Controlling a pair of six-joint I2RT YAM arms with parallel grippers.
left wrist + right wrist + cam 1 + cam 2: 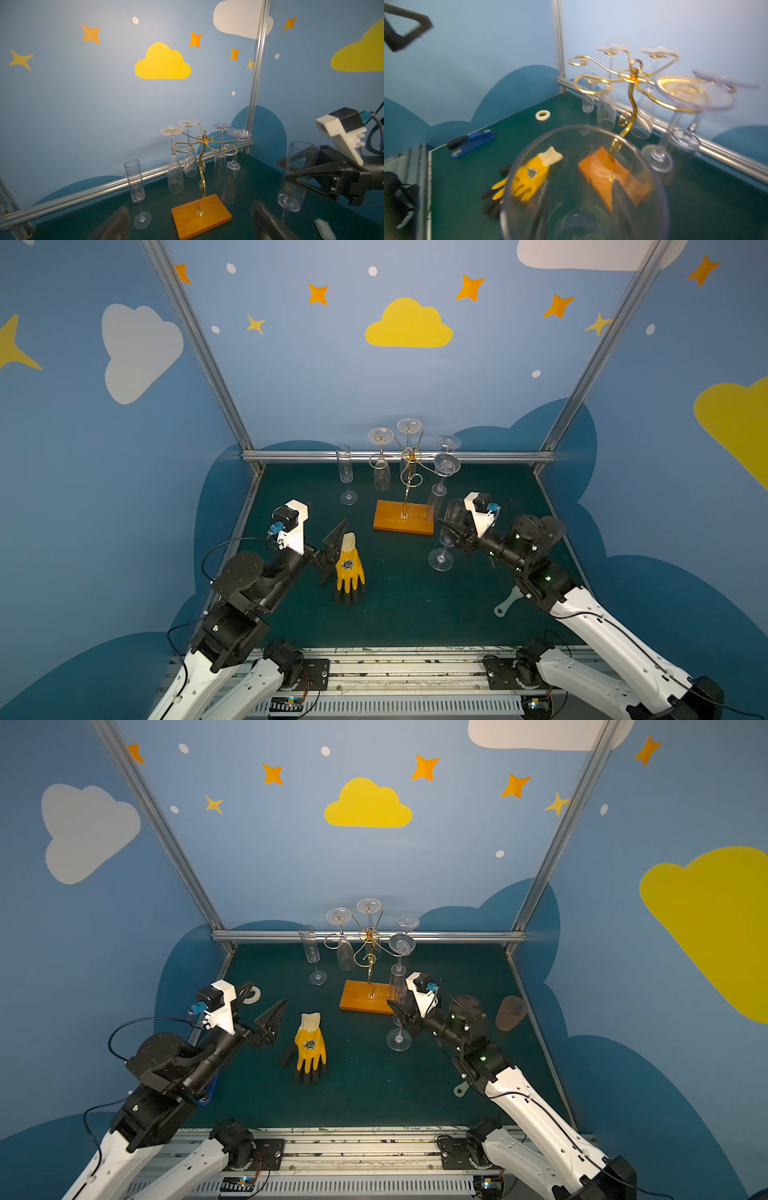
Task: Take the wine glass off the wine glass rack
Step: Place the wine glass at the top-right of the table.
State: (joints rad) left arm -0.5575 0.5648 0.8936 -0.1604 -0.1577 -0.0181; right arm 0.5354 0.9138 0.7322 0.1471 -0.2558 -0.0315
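The wine glass rack [409, 472], gold wire on an orange wooden base [402, 522], stands mid-table and is also in the left wrist view [202, 166]. Several clear glasses hang upside down from its curled arms. To its right, my right gripper [451, 529] is shut on the bowl of an upright wine glass [440, 562], off the rack; its rim [571, 128] fills the right wrist view. I cannot tell whether its foot touches the table. My left gripper [334, 547] is open and empty, left of the base, above a yellow glove [349, 568].
Another glass [346, 475] stands upright on the table left of the rack. A tape roll [251, 994] and a blue stapler [471, 143] lie at the left edge. A tan cup [511, 1013] sits at the right wall and a white tool [507, 603] under the right arm.
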